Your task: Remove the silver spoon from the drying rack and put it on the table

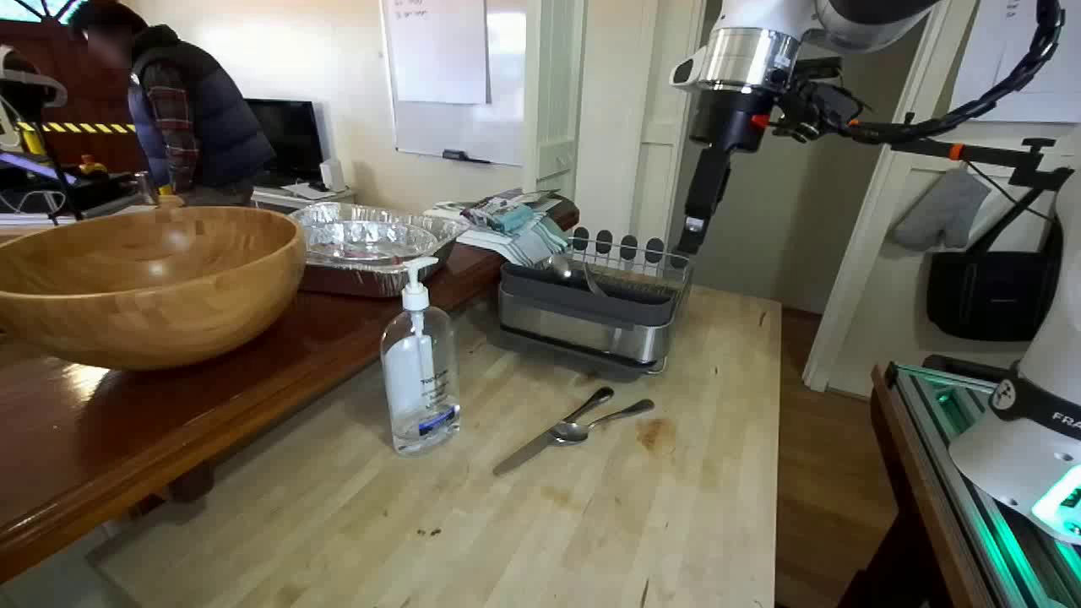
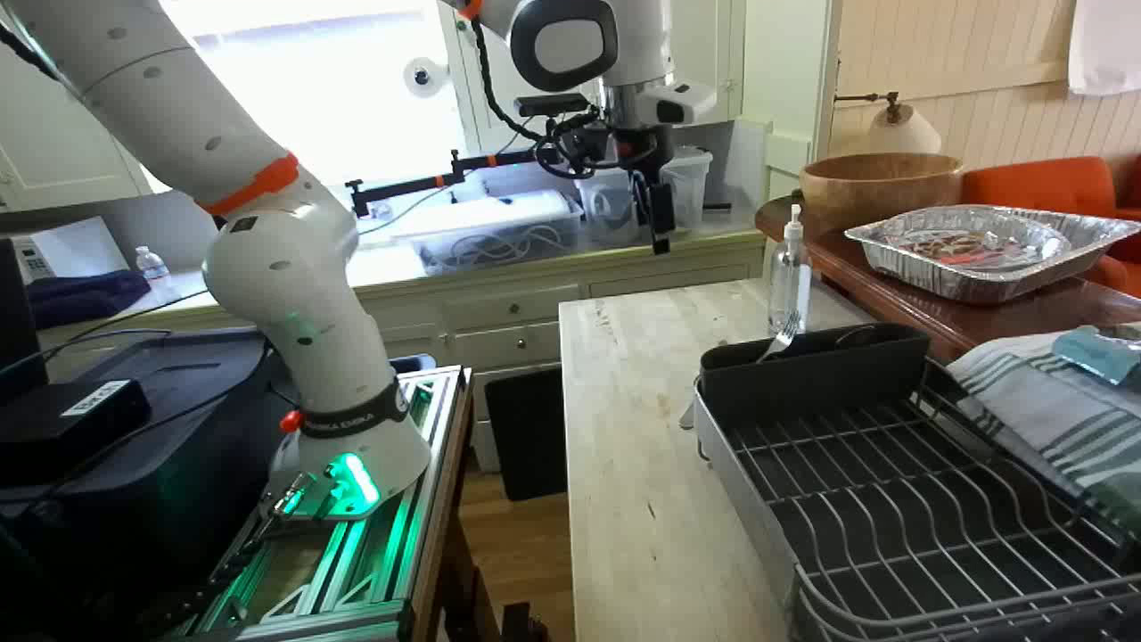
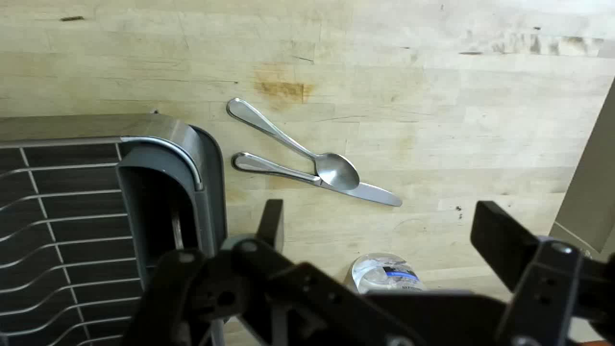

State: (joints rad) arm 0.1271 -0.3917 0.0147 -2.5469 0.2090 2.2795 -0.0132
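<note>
A silver spoon (image 1: 571,432) lies on the table (image 1: 676,515), its bowl across a knife (image 1: 525,453). In the wrist view the spoon (image 3: 338,171) and knife (image 3: 377,193) lie right of the drying rack (image 3: 158,127). The rack (image 1: 583,329) has a dark cutlery holder. In it stand a fork (image 2: 784,339) and a shiny round head (image 1: 558,267) that looks like another spoon's bowl. My gripper (image 3: 379,216) is open and empty, high above the table. The gripper also shows in both exterior views (image 1: 692,235) (image 2: 658,236).
A clear pump bottle (image 1: 420,380) stands on the table; the wrist view shows it between the fingers (image 3: 384,274). A wooden bowl (image 1: 152,287) and foil trays (image 1: 372,241) stand on the reddish-brown counter. Striped cloths (image 2: 1052,401) lie beside the rack. A person (image 1: 190,110) stands far back.
</note>
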